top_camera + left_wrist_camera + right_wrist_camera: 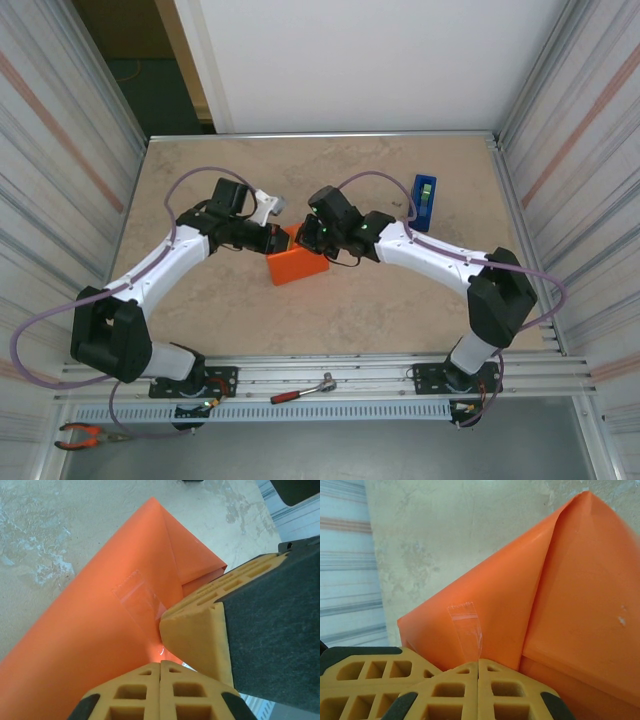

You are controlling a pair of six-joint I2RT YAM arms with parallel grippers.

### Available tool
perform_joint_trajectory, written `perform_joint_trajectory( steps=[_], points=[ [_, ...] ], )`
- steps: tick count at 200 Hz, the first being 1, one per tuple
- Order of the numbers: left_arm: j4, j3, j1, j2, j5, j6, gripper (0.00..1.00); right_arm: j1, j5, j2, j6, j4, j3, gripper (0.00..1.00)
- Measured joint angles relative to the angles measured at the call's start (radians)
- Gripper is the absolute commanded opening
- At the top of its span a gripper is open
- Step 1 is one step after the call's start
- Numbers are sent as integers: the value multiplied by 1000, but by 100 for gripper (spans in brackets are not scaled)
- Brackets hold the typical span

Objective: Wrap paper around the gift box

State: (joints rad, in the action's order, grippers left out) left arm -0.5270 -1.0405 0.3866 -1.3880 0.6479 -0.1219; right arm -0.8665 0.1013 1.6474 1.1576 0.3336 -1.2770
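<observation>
Paper [296, 262]: orange, folded, taped, centre of frame.
Left gripper [160, 664]: fully closed, empty, at paper.
Right gripper [479, 662]: fully closed, empty, at paper.

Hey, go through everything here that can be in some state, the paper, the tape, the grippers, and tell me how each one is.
paper: folded into a closed parcel, taped.
clear tape strip: stuck on the paper.
left gripper: shut, holding nothing, tips by the tape.
right gripper: shut, holding nothing, tips by the tape.
tape dispenser: resting on the table, apart from the parcel.
</observation>
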Motion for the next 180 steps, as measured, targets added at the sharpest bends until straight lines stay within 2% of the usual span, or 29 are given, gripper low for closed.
perform_joint_trajectory(
  steps=[57, 180],
  points=[
    [-3, -38, -43, 35, 6, -116, 0, -4, -11, 14, -11, 27, -24, 0],
    [143, -57, -6, -52, 48, -227, 0, -10, -24, 14, -10, 26, -23, 0]
  ],
)
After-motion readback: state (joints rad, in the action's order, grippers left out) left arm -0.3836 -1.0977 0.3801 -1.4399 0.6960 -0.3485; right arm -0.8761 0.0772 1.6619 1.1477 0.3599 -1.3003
